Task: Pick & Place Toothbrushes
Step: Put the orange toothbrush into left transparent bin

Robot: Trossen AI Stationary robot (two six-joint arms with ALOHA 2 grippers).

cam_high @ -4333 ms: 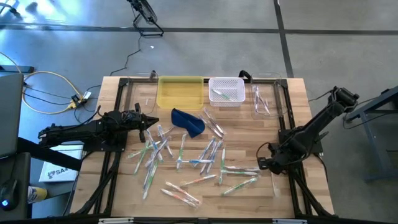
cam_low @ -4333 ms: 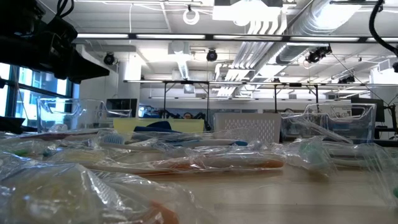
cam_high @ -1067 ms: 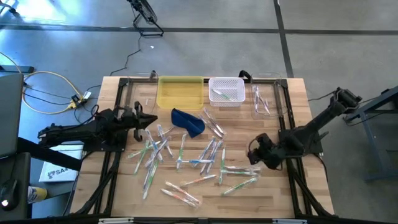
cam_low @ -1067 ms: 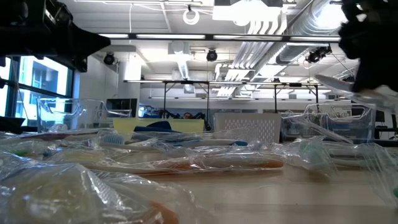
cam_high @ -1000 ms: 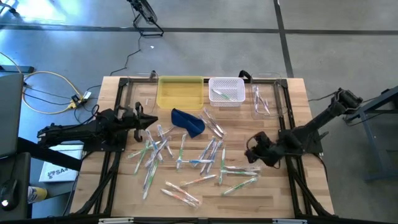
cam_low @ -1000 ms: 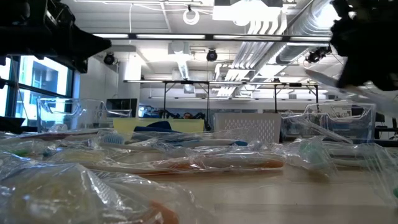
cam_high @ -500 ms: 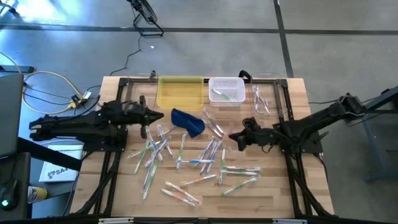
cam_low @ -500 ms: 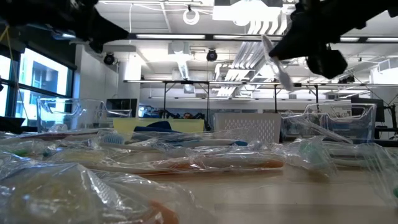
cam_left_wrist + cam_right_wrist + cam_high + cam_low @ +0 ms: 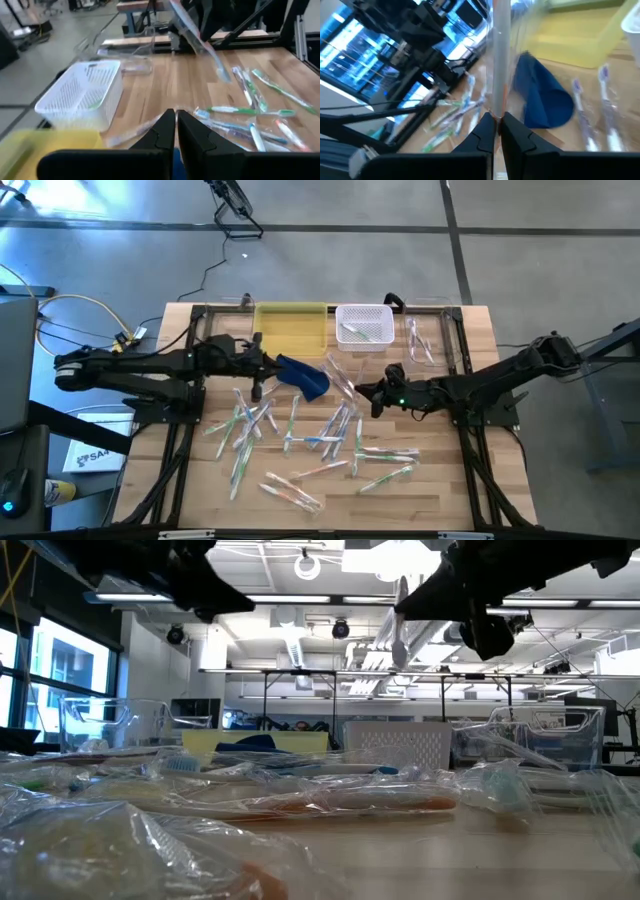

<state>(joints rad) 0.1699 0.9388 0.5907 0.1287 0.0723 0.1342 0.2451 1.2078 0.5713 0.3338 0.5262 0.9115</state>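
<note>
Overhead, no label or writing can be read anywhere on the table or its contents. Most toothbrushes lie scattered in clear wrappers across the middle of the table and toward its near edge, with a few more in the white basket and the clear bin along the far edge. The right gripper hangs over the table's middle, its fingers clamped on a wrapped toothbrush that stands out past the fingertips, above the loose pile. The left gripper sits over the left-centre of the table, fingers pressed nearly together with nothing visible between them, just beside the dark blue pouch; the nearest loose toothbrushes lie just on the near-edge side of it. A yellow tray stands at the far edge beside the white basket.
</note>
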